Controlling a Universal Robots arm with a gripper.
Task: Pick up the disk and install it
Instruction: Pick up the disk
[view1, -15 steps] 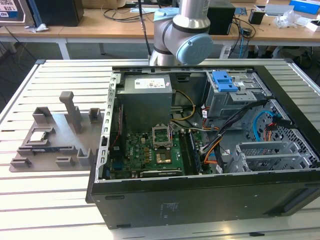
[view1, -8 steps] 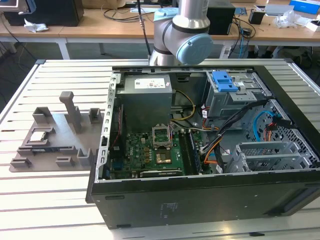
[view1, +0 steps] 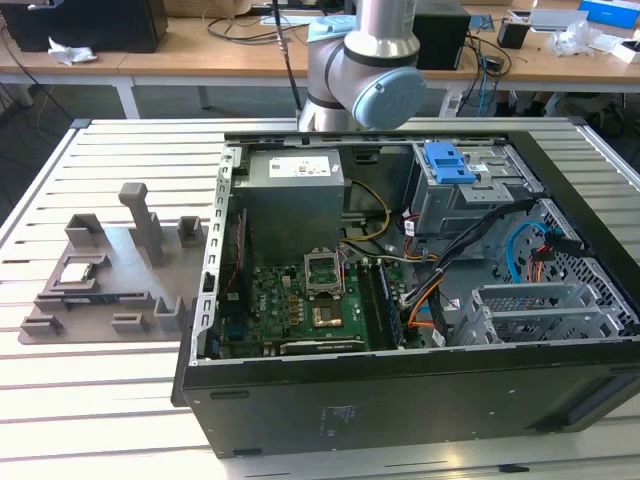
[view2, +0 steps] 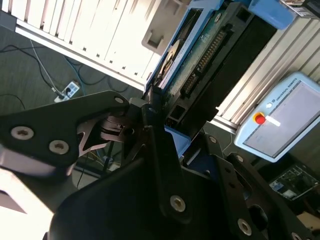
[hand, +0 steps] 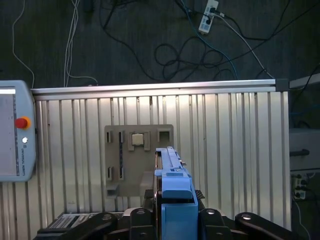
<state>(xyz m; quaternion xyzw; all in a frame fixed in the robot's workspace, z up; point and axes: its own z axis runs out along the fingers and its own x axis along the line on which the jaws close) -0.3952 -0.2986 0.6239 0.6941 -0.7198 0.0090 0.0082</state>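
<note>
You see an open computer case (view1: 400, 410) lying on a slatted table (view1: 90, 400), with its green board (view1: 295, 300) facing up. A blue plastic piece (view1: 449, 162) sits on the grey drive cage (view1: 470, 205). The robot arm (view1: 365, 75) stands behind the case. At the exterior view's left lies a grey tray (view1: 125, 255) holding a small square chip (view1: 78, 270).

The robot arm (view1: 352, 72) consists of a silver cylindrical metal tube (view1: 386, 20) seated in a grey rounded joint housing (view1: 328, 72). The housing carries a round light-blue plastic end cap (view1: 390, 98). The black metal gripper (view2: 152, 107) is built from flat, angular linkage plates (view2: 65, 125) with bevelled edges. The plates are fastened with round silver screws (view2: 22, 132) set in recessed holes. In the first wrist view, the black plates (hand: 260, 227) carry pale round screw heads (hand: 245, 218).
</note>
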